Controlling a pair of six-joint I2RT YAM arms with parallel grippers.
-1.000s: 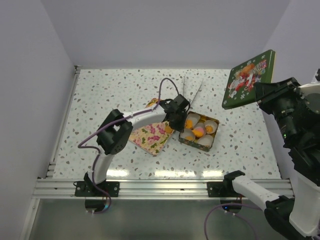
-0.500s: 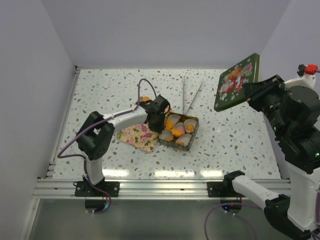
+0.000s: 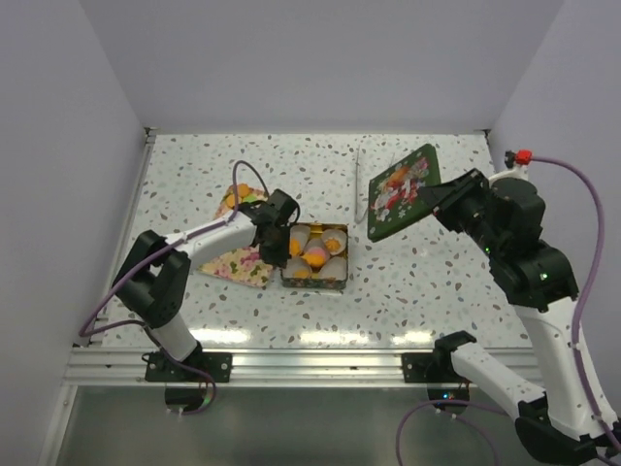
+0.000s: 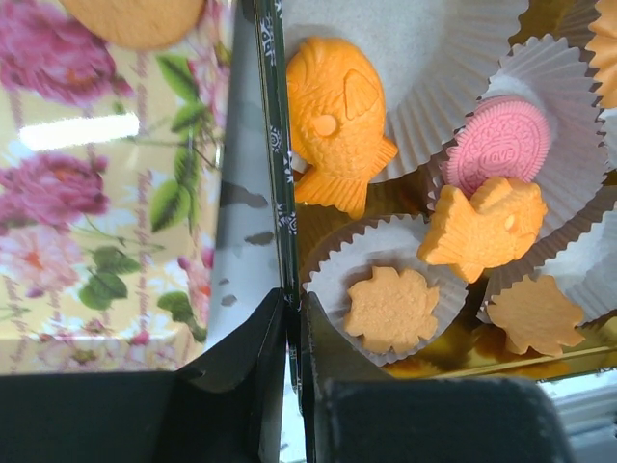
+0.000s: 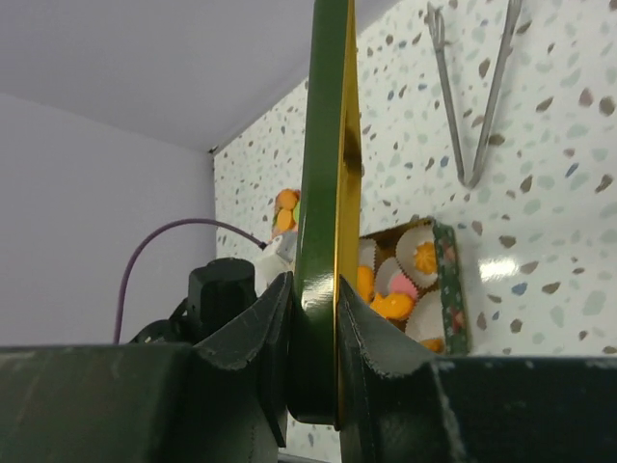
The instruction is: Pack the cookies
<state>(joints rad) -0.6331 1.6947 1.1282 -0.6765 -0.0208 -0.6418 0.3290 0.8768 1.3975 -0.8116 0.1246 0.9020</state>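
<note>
An open green tin (image 3: 316, 285) sits mid-table with white paper cups holding cookies (image 3: 315, 254), orange and one pink. My left gripper (image 3: 276, 243) is shut on the tin's left wall. In the left wrist view the gripper (image 4: 292, 318) pinches that wall (image 4: 274, 145), beside an orange fish cookie (image 4: 337, 116) and a pink one (image 4: 511, 145). My right gripper (image 3: 450, 192) is shut on the green floral lid (image 3: 400, 189), held tilted in the air right of the tin. The right wrist view shows the gripper (image 5: 313, 289) clamping the lid's edge (image 5: 328, 145) with the tin (image 5: 445, 289) beyond it.
A floral sheet (image 3: 231, 260) lies left of the tin with a few loose cookies (image 3: 238, 201) at its far end. Metal tongs (image 3: 358, 175) lie behind the tin, partly hidden by the lid. White walls close in the table at the left, back and right.
My left gripper has dragged the tin and floral sheet leftward. My right gripper has carried the lid left and lower, toward the table's middle.
</note>
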